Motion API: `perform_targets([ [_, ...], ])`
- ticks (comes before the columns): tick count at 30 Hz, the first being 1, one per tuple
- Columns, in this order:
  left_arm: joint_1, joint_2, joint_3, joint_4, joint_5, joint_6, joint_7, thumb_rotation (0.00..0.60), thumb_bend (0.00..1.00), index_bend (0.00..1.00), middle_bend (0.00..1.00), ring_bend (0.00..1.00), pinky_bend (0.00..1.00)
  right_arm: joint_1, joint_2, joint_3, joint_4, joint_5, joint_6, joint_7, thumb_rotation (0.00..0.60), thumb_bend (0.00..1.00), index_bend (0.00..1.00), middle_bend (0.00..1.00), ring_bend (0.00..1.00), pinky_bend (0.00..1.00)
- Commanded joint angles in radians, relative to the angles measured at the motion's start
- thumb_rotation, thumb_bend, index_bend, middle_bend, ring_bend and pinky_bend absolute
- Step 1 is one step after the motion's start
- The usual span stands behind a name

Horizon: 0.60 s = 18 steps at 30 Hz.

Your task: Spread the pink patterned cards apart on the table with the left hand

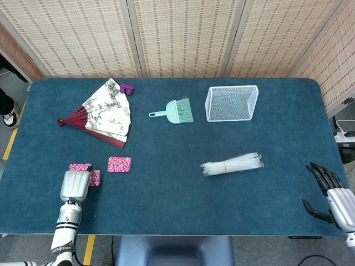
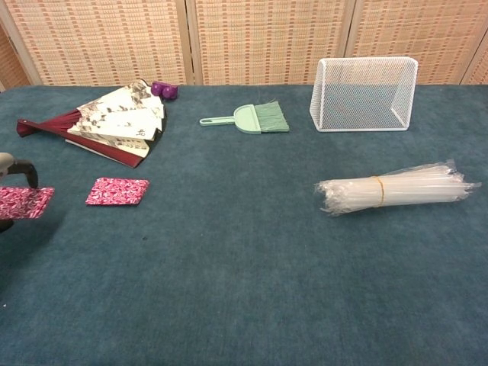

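Note:
Three pink patterned cards show in the head view. One card (image 1: 119, 164) lies flat on the blue table (image 1: 177, 199), and the chest view shows that same card (image 2: 117, 191). A second card (image 1: 80, 167) lies further left. My left hand (image 1: 75, 185) is near the table's front left edge and holds a third card (image 1: 95, 177), which sticks out from under its fingers. In the chest view that held card (image 2: 24, 202) sits at the far left edge beside my left hand (image 2: 15, 169). My right hand (image 1: 331, 194) hangs at the front right corner, fingers apart and empty.
A folding fan (image 1: 105, 113) and a purple object (image 1: 127, 88) lie at the back left. A green hand brush (image 1: 175, 111) and a white wire basket (image 1: 232, 103) stand at the back. A clear bundle of straws (image 1: 231, 164) lies right of centre.

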Motion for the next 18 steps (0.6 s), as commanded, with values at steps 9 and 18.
perform_targets([
  [9, 0.087, 0.020, 0.020, 0.055, 0.009, -0.019, -0.074, 0.600, 0.35, 0.60, 1.00, 1.00, 1.00, 0.002, 0.000, 0.003, -0.003, 0.007, -0.007, -0.004, 0.600, 0.32, 0.00, 0.00, 0.00, 0.09],
  [18, 0.119, -0.001, 0.009, 0.091, 0.003, -0.048, -0.080, 0.600, 0.34, 0.40, 1.00, 1.00, 1.00, 0.002, 0.000, 0.003, -0.004, 0.007, -0.006, -0.004, 0.600, 0.32, 0.00, 0.00, 0.00, 0.09],
])
